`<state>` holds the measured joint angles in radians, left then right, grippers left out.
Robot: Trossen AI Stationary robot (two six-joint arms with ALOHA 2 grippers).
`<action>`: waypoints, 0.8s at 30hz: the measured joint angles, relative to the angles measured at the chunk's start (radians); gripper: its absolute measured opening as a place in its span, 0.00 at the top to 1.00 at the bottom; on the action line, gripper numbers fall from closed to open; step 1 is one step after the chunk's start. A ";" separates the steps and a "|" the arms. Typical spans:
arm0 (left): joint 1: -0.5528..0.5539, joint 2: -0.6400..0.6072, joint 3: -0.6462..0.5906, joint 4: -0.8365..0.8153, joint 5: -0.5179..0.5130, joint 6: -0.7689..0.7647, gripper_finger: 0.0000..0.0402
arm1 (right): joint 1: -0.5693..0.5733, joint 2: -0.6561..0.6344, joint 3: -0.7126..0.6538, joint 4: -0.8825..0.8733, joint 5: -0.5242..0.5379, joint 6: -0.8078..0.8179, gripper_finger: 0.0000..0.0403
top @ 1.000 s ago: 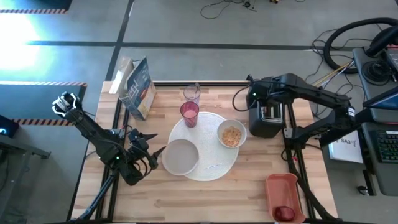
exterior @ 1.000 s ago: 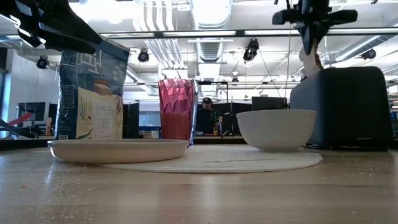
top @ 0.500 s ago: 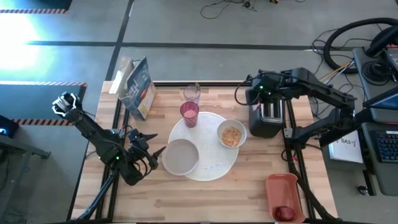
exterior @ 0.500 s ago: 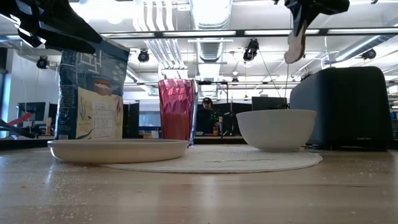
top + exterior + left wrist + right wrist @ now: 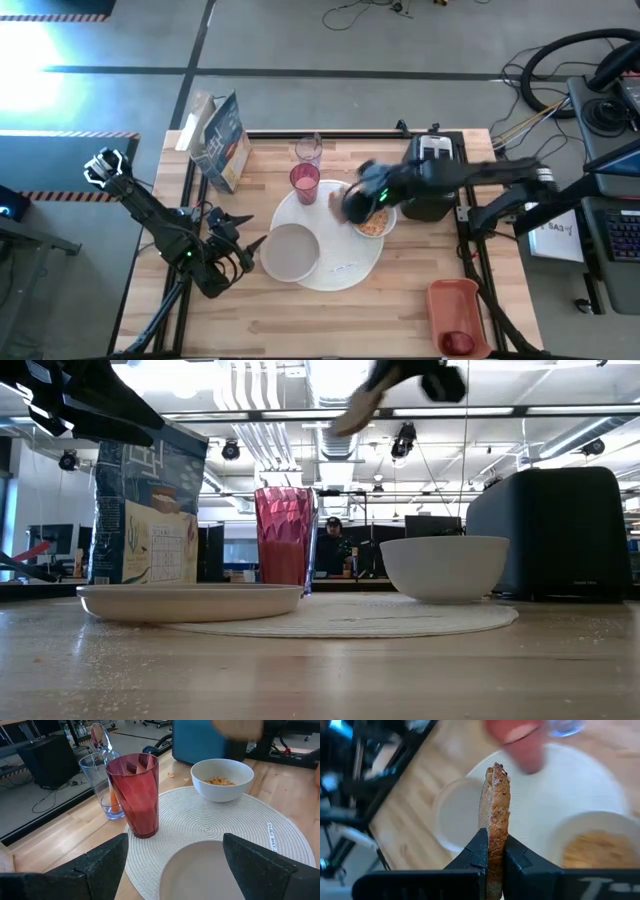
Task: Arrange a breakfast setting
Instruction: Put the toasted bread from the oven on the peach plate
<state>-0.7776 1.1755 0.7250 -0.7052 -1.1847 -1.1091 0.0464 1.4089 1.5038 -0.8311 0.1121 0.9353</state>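
High view shows the right gripper, fingers clamped on the toast slice, now swung from above the toaster to over the small white bowl, heading toward the smaller pale plate; the left gripper waits spread wide beside it.

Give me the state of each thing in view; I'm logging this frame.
Toast slice: clamped edge-up, airborne.
Right gripper: shut on the toast.
Left gripper: open, by the smaller pale plate, which is empty.
Small white bowl: holds cereal.
Pink tumbler: upright.
Clear glass: upright, holds the orange-handled spoon.
Black two-slot toaster: slots empty.
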 joint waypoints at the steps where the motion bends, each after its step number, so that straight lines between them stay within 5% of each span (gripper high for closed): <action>1: 0.000 0.000 0.000 0.000 0.000 0.000 0.24 | 0.020 0.032 -0.002 0.038 -0.001 -0.011 0.97; 10: -0.002 0.000 0.000 0.004 0.028 -0.008 0.24 | 0.093 0.298 -0.003 0.359 -0.045 -0.062 0.97; 24: -0.019 -0.007 0.000 0.003 0.051 -0.008 0.24 | 0.092 0.445 -0.003 0.577 -0.068 -0.110 0.97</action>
<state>-0.7967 1.1687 0.7250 -0.7018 -1.1339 -1.1171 0.1379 1.8536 1.5009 -0.2545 0.0441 0.8253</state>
